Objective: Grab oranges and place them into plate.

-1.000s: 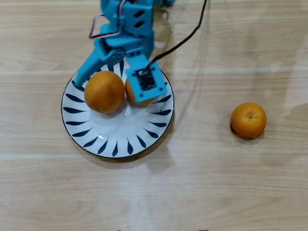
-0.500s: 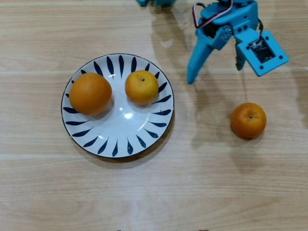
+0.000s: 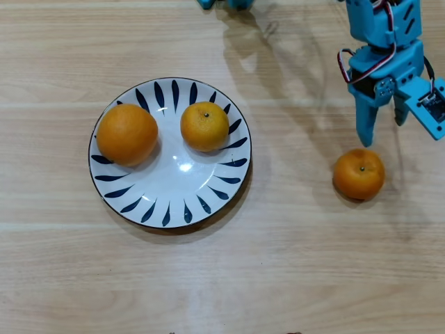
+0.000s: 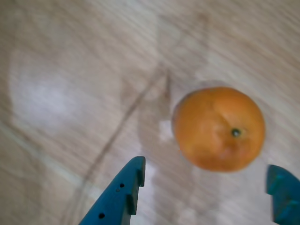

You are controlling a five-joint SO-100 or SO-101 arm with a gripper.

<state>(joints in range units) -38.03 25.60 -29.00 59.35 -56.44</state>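
Pale wood grain runs across the table [image 3: 292,278] beneath me, and on it lies everything I am dealing with. From overhead, the plate [image 3: 174,198] sits left of the table's middle, white with dark blue leaf strokes around its rim. Two oranges already rest on it: the larger orange [image 3: 127,134] at about nine to ten o'clock on the plate, overlapping the rim pattern, and the yellower orange [image 3: 204,126] at about one o'clock from the plate's middle, just inside the strokes. The two are near each other but apart.

The third orange [image 3: 359,174] lies on the bare wood at three o'clock from the plate, well apart from its edge, its small stem dot facing up. My gripper [image 3: 382,132], blue plastic, hangs at twelve o'clock from this fruit, the longer finger [image 3: 366,125] pointing down toward it and ending just short of its skin as the overhead view shows it.

Through my wrist view the picture is somewhat blurred. The third orange [image 4: 219,128] fills the right of centre, stem dot visible. One fingertip [image 4: 126,183] comes in at about six to seven o'clock and the other at the four o'clock corner, with the fruit's lower edge just above the gap between them. My jaws are partly open and hold nothing; neither tip touches the orange.
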